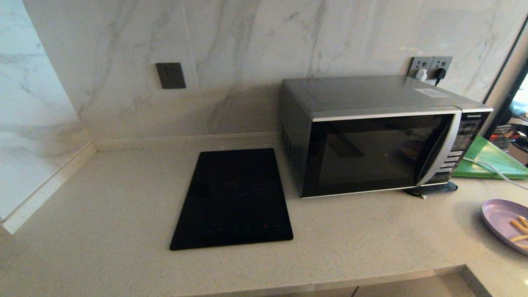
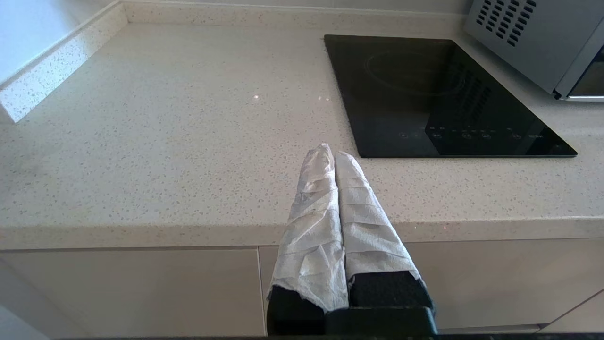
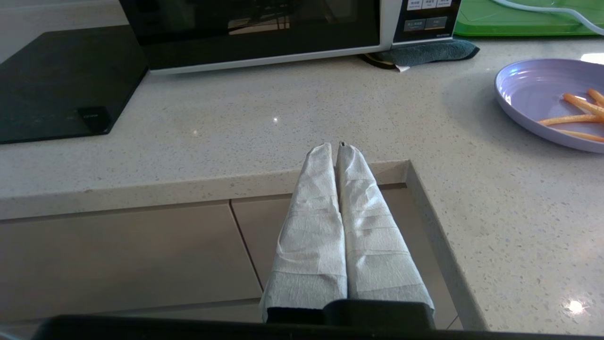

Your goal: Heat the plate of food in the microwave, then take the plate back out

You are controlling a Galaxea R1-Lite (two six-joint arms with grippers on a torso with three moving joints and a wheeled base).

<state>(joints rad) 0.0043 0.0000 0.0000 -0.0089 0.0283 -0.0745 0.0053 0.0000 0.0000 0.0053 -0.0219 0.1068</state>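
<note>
With both the left gripper (image 2: 334, 153) and right gripper (image 3: 334, 147) closed on nothing, I'd pinch the light, stiff, probably slippery plate (image 3: 549, 101) by its near rim, kept level.

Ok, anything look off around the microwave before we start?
One oddity: a dark folded cloth is wedged under the front right corner of the silver-grey microwave. The pale lavender plate of fries looks fine.

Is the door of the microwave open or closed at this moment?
Closed. The dark glass door sits flush in the front of the microwave, and the plate of food is outside on the counter.
</note>
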